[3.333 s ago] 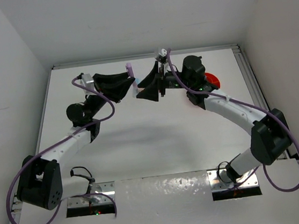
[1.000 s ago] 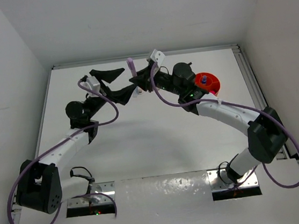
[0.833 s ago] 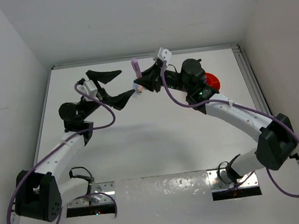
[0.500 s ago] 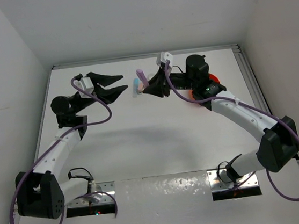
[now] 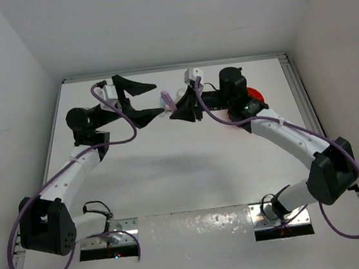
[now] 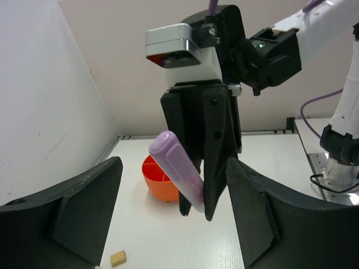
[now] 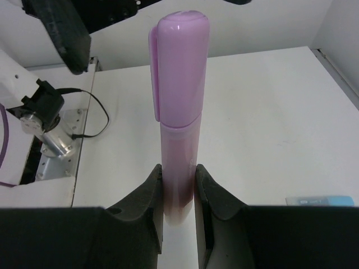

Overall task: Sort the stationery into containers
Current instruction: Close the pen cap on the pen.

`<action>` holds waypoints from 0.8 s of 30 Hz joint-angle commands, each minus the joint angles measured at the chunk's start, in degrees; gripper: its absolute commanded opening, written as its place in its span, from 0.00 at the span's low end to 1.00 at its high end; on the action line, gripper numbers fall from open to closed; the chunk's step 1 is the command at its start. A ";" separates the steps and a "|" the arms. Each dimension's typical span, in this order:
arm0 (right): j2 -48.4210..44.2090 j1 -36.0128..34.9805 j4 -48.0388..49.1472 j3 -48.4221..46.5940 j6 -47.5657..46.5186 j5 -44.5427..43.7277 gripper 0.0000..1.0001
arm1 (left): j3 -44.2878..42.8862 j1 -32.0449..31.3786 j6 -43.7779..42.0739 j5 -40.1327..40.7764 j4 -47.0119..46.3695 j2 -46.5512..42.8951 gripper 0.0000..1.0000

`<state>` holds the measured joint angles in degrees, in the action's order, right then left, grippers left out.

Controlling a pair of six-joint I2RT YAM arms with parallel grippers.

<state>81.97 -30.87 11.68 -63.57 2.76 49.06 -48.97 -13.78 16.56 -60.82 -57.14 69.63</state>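
My right gripper (image 5: pixel 176 109) is shut on the lower end of a lilac marker (image 5: pixel 168 99) and holds it up above the far middle of the table. The right wrist view shows the marker (image 7: pixel 179 106) upright between the two pads (image 7: pixel 152 193). My left gripper (image 5: pixel 158 99) is open and empty, its fingers spread wide just left of the marker. In the left wrist view the marker (image 6: pixel 178 168) hangs tilted ahead between my open fingers (image 6: pixel 84 213). The round orange tub (image 5: pixel 257 94) with inner dividers stands behind the right arm, mostly hidden; it also shows in the left wrist view (image 6: pixel 156 180).
A tan block (image 6: pixel 117 258) lies on the table near the tub. A pastel blue piece (image 7: pixel 320 200) lies flat on the table at the right of the right wrist view. White walls close the table at the back and both sides.
The left gripper let go of the lilac marker and opened; the right gripper now holds it. The left arm drew back left, then came close again. The marker has tilted.
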 commanded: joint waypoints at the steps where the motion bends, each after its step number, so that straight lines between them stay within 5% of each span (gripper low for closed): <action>1: 0.03 -0.85 2.55 -1.47 -1.27 2.27 0.00 | -3.06 -1.68 2.78 -0.79 -2.98 1.04 0.71; 12: 0.20 -1.65 2.91 -1.56 -1.45 2.45 0.00 | -4.29 -3.53 8.67 0.26 -5.25 4.47 0.37; 17: 0.20 -1.65 3.34 -1.56 -1.36 2.45 0.00 | -4.03 -4.15 8.93 -0.27 -4.82 4.47 0.00; 24: -0.41 -1.56 11.92 -2.61 3.20 2.27 0.00 | -3.85 -5.38 4.90 -1.41 4.12 4.73 0.00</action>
<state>82.24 -32.08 13.32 -63.57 2.44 50.35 -51.31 -17.50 24.56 -60.29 -57.47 74.30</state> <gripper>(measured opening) 0.221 0.252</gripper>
